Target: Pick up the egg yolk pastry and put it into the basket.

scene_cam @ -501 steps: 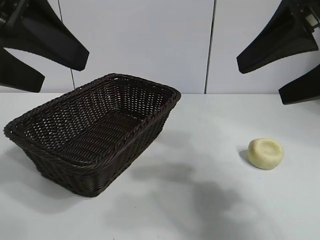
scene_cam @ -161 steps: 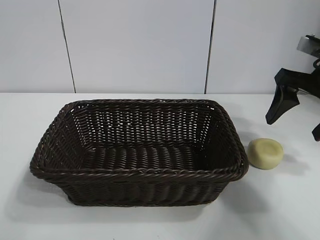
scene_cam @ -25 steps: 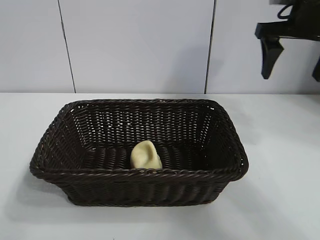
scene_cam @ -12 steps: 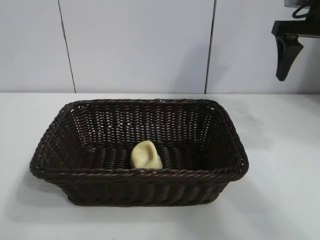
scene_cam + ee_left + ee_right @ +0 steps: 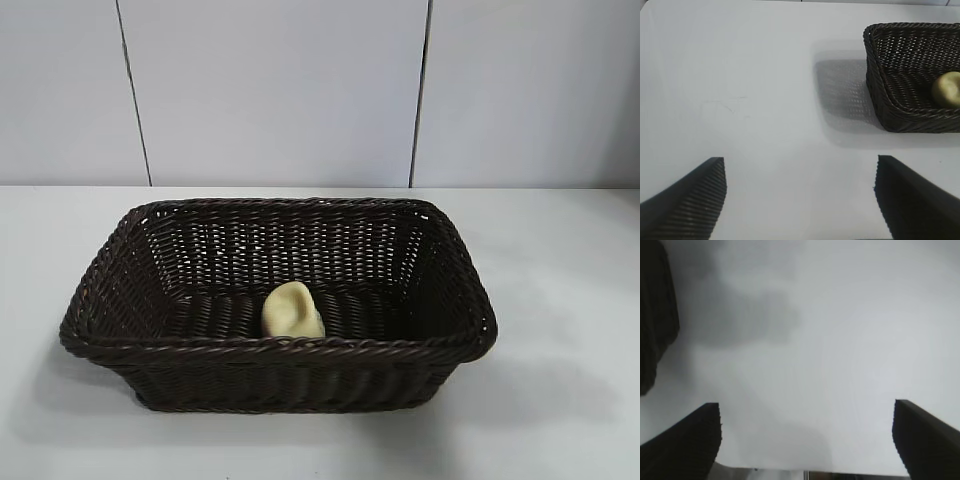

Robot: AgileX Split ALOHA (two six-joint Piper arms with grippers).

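The pale yellow egg yolk pastry (image 5: 292, 311) lies tilted on its edge inside the dark brown woven basket (image 5: 455, 335), near the front wall. The left wrist view shows the basket (image 5: 880, 95) off to one side with the pastry (image 5: 947, 89) in it. My left gripper (image 5: 800, 200) is open over bare table, well away from the basket. My right gripper (image 5: 806, 440) is also open with nothing between its fingers, over bare table. Neither arm shows in the exterior view.
The white table (image 5: 560, 300) stretches round the basket on all sides. A pale panelled wall (image 5: 300, 90) stands behind it. A dark blurred shape (image 5: 655, 315) sits at one edge of the right wrist view.
The right gripper has risen and left the exterior view at the upper right. The pastry and basket have not moved.
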